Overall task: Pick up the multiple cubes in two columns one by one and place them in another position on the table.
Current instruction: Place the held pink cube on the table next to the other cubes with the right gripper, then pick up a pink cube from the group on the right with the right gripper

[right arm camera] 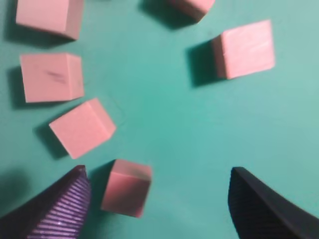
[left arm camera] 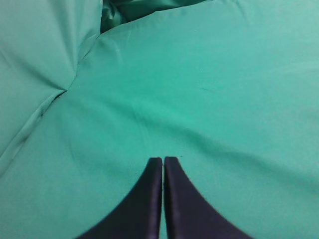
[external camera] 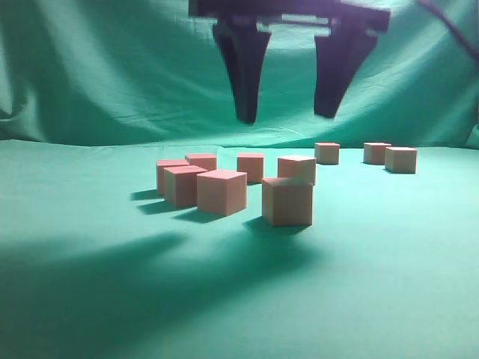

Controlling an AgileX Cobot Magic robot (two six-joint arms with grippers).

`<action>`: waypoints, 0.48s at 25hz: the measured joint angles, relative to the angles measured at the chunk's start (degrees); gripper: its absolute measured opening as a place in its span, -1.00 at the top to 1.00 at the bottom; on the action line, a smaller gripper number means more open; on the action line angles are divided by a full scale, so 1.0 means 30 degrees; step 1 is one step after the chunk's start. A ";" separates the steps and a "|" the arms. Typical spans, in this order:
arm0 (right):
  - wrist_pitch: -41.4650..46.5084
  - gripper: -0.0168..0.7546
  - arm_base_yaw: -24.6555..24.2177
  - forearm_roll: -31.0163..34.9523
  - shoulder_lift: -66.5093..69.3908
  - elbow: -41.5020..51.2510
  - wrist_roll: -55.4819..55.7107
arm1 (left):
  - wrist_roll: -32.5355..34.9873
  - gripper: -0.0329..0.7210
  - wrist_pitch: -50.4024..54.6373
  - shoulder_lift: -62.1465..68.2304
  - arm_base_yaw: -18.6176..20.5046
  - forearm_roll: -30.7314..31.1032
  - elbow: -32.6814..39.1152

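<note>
Cubes, ten in all in the exterior view, rest on the table, a flat spread of teal-green cloth. Seven form a loose cluster near the middle: four on the left, standing close together in two short rows, and three to their right, with the nearest cube standing in front of another and partly covering it. Three further cubes sit well apart from this group toward the back right, one alone and two just beside each other. All stand singly on the cloth; none is stacked. Behind the table hangs a creased green drape. The right gripper hangs above the cluster, clear of every cube, its two dark fingers pointing downward and spread wide with nothing between them. The right wrist view looks straight down between these fingers: the left one shows a ribbed purple pad, the right one is plain black, and bare cloth fills most of the gap. One cube lies just beside the ribbed pad; whether it touches the pad cannot be told. Four more cubes are spread above it in that view, and part of a fifth shows at the top edge. The left gripper, seen only in the left wrist view, has its two black fingers pressed together and empty, over a cube-free stretch of teal cloth with folds of the drape at upper left.
</note>
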 joint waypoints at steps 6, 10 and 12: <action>0.2235 -0.45 -0.0721 -0.2865 0.0000 -0.3957 -0.0234 | 0.0000 0.91 0.0000 0.0000 0.0000 0.0000 0.0000; 0.2197 -0.45 -0.3258 -0.3820 0.0000 -0.5815 -0.0234 | 0.0000 0.91 0.0000 0.0000 0.0000 0.0000 0.0000; 0.1537 -0.45 -0.4948 -0.3736 0.0000 -0.5991 -0.0234 | 0.0000 0.91 0.0000 0.0000 0.0000 0.0000 0.0000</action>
